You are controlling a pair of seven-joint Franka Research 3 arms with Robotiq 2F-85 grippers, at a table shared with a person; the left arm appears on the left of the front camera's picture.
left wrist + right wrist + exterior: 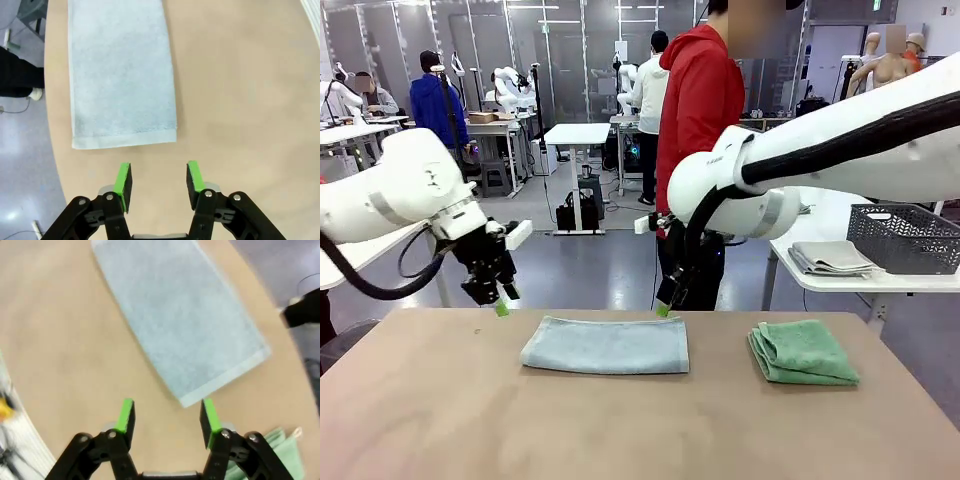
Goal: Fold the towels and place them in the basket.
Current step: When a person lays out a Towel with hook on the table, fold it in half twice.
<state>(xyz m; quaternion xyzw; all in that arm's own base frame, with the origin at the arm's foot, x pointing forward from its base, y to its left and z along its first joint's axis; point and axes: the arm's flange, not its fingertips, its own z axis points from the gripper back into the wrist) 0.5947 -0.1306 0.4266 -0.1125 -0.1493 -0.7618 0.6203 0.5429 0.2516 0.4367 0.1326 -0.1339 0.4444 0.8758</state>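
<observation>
Blue-grey towel [606, 346] lay flat on the desk [440, 420] toward the far edge, between the two tools. It was folded into a long band. Layers lined up fairly well, the hemmed short end was straight, and the nap was even with no marked creases. My reading was that a first fold was done and at least one more, across its length, was needed before it would suit the basket.

Green towel [803, 353] sat to the right on the same desk, well apart from the blue-grey one. It was a compact stack with loose layers showing along the left edge. Its folding looked finished.

Basket [905, 238] stood on a separate white desk beyond and to the right, with a folded grey cloth [830, 258] just beside it. I could not see inside it from there. Neither towel on the main desk was in it, so both were left to place.

Left tool [502, 305] hovered just off the blue-grey towel's left end, fingers spread, nothing between them. Right tool [665, 308] hung over the towel's far right corner, likewise released and empty.

A person in a red jacket [698, 110] stood past the desk, hands not involved.
</observation>
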